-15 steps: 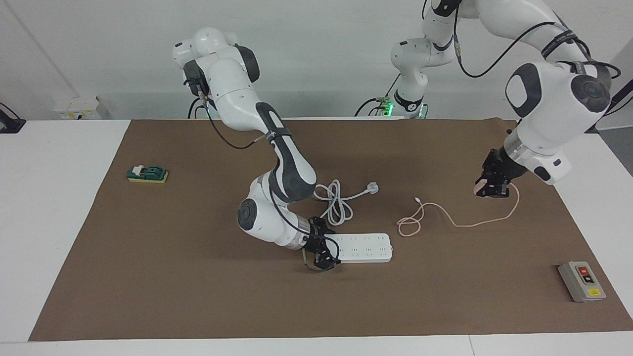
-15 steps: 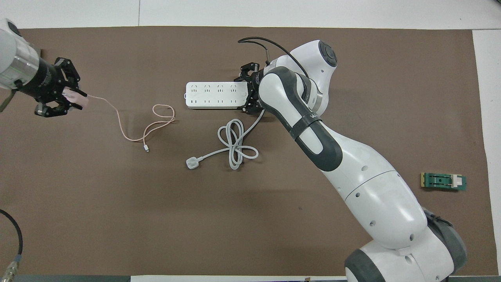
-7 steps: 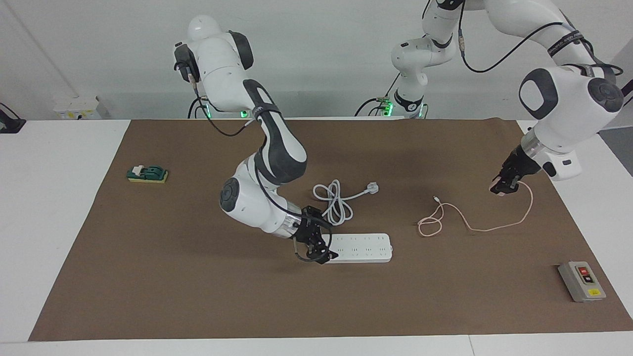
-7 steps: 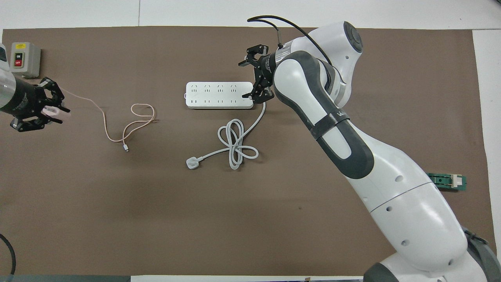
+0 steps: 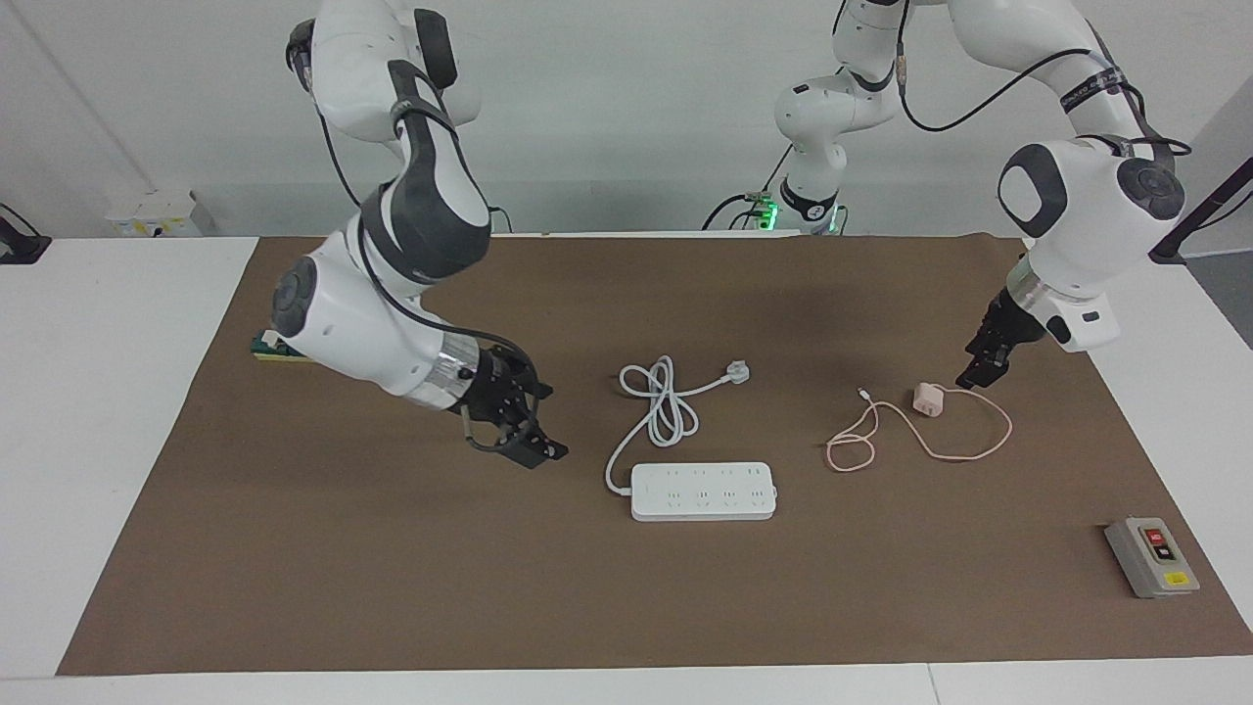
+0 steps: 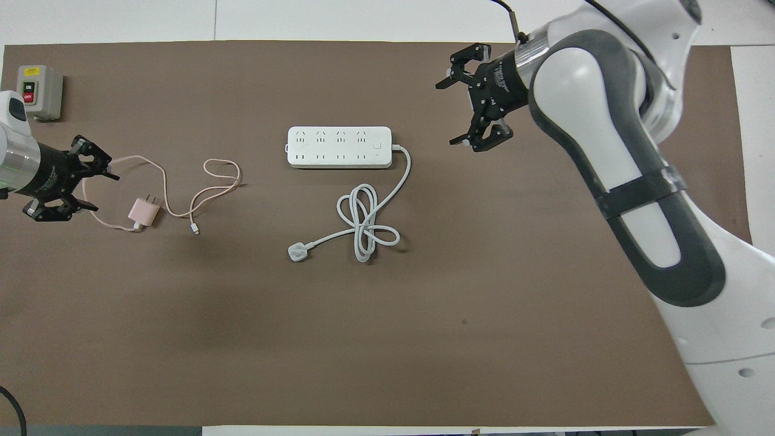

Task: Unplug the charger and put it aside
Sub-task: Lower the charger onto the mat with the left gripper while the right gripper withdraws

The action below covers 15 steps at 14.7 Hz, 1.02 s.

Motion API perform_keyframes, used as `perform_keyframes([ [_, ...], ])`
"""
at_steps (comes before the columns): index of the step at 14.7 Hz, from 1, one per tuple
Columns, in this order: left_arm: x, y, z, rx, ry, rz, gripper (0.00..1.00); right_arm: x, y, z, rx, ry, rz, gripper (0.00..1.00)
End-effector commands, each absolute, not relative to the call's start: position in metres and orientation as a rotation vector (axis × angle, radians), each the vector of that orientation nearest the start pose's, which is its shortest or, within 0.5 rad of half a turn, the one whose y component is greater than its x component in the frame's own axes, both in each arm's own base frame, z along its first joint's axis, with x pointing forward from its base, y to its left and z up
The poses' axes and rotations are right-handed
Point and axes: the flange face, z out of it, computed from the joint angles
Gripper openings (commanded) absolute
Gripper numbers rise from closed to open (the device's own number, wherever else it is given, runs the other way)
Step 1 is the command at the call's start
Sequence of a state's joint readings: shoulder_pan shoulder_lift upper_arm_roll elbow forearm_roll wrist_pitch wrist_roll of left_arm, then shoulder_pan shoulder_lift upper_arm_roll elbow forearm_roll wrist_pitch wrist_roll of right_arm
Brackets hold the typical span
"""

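Note:
The pale-pink charger (image 5: 927, 399) (image 6: 144, 212) lies loose on the brown mat, toward the left arm's end and a little nearer the robots than the power strip. Its thin pink cable (image 5: 861, 441) (image 6: 212, 181) curls beside it. My left gripper (image 5: 977, 375) (image 6: 100, 192) hovers just beside the charger, open and holding nothing. The white power strip (image 5: 703, 491) (image 6: 339, 146) lies flat mid-mat with no plug in it. My right gripper (image 5: 548, 426) (image 6: 451, 114) is open and raised, clear of the strip toward the right arm's end.
The strip's thick white cord (image 5: 666, 397) (image 6: 363, 224) is coiled on the robots' side of it. A grey box with red and yellow buttons (image 5: 1151, 556) (image 6: 38, 91) sits at the left arm's end. A green block (image 5: 262, 345) peeks out by the right arm.
My left gripper opened and the charger dropped onto the mat. My right gripper lifted from the power strip's end and drew away toward the right arm's end.

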<state>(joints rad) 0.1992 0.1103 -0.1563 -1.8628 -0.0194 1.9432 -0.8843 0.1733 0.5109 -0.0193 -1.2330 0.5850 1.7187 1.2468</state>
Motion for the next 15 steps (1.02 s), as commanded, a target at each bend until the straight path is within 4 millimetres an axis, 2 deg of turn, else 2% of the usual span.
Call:
perform_keyframes([
  [1,0.582,0.02,0.474,-2.838,-1.377,0.092,1.0,0.655,0.121,0.521,-2.503,1.229,0.438,1.0],
  [4,0.583,0.018,0.502,-2.924,-1.166,0.129,1.0,0.632,0.08,0.555,-2.75,0.866,0.351,1.0],
  [8,0.571,-0.006,0.531,-3.035,-0.795,0.191,1.0,0.604,0.03,0.595,-2.965,0.39,0.254,1.0],
  [9,0.565,-0.017,0.541,-3.06,-0.697,0.186,1.0,0.598,0.022,0.601,-3.013,0.284,0.233,1.0],
  [11,0.554,-0.025,0.56,-3.081,-0.589,0.165,1.0,0.582,0.01,0.612,-3.112,0.104,0.205,1.0],
  [15,0.533,-0.04,0.581,-3.099,-0.344,0.221,1.0,0.548,0.0,0.629,-3.189,-0.049,0.157,1.0],
])
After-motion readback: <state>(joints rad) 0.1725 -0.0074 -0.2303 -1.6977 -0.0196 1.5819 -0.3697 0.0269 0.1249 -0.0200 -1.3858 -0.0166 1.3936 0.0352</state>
